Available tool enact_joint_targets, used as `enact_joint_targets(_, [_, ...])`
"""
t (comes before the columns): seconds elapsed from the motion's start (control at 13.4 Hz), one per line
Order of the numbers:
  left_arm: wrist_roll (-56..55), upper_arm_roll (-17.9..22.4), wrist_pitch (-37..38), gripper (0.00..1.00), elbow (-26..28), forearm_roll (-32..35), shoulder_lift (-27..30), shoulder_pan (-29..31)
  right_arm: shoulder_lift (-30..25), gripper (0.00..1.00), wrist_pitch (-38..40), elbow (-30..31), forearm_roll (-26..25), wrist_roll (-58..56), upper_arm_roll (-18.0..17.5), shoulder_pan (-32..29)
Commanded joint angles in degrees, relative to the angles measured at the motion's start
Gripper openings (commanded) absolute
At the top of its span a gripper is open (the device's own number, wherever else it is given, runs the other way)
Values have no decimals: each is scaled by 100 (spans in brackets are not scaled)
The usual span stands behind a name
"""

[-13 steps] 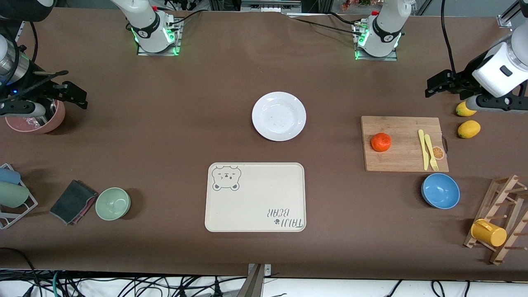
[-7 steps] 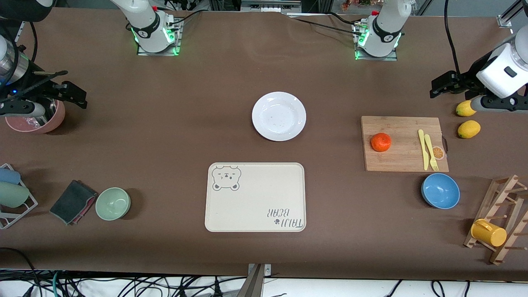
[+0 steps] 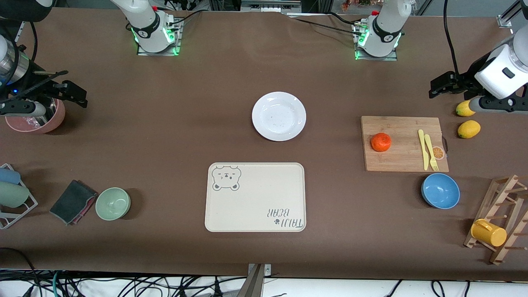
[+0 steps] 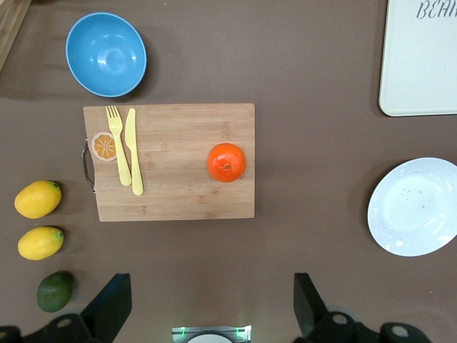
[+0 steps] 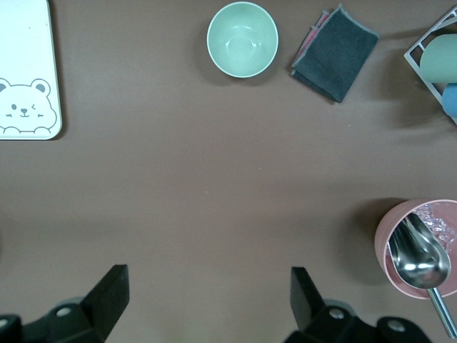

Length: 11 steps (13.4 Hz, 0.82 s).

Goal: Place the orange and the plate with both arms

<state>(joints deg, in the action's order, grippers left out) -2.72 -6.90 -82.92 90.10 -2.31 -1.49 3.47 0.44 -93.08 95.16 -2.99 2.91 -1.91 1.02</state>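
Note:
The orange (image 3: 380, 142) sits on a wooden cutting board (image 3: 402, 163) toward the left arm's end of the table; it also shows in the left wrist view (image 4: 226, 162). The white plate (image 3: 279, 116) lies empty mid-table, seen too in the left wrist view (image 4: 414, 207). My left gripper (image 3: 442, 84) (image 4: 212, 304) is open and empty, up high beside the lemons, apart from the board. My right gripper (image 3: 72, 94) (image 5: 207, 296) is open and empty, up high by the pink cup (image 3: 35, 119).
A yellow knife and fork (image 3: 427, 149) lie on the board. Near it are a blue bowl (image 3: 440, 190), two lemons (image 3: 468, 129) and a rack with a yellow mug (image 3: 489, 233). The bear-print tray (image 3: 255, 206) lies nearer the camera than the plate. A green bowl (image 3: 112, 203) and dark cloth (image 3: 73, 201) lie toward the right arm's end.
My left gripper has shifted slightly toward the left arm's end of the table. The right arm and the objects have not moved.

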Motion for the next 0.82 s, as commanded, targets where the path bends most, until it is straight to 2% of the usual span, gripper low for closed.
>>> enact_joint_targets(0.0, [44,-49,56,100,-1,117,9,22,-9,100,71,-50,-17,-36,16,-5])
enact_joint_targets(0.75, [44,-49,56,100,-1,117,0,31,-9,100,80,-42,-9,-54,24,-14])
